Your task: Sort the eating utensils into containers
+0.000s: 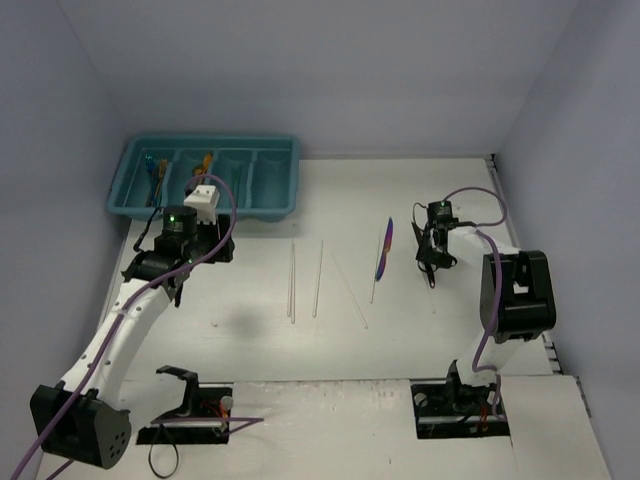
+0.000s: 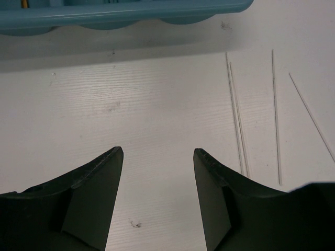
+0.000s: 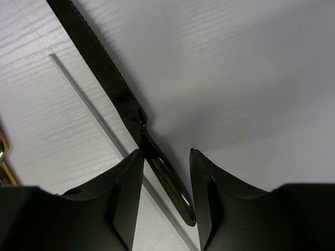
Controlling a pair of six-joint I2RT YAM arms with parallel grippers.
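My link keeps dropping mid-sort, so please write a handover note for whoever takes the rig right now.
Left gripper: open and empty, over bare table just in front of the teal tray.
Right gripper: open, with its fingers either side of the handle of the black knife, not clamped on it.
Done: a few utensils lie in the tray's two leftmost compartments.
Left: the black knife, the purple utensil beside it and the pale sticks spread across the middle of the table all need to go into the tray.
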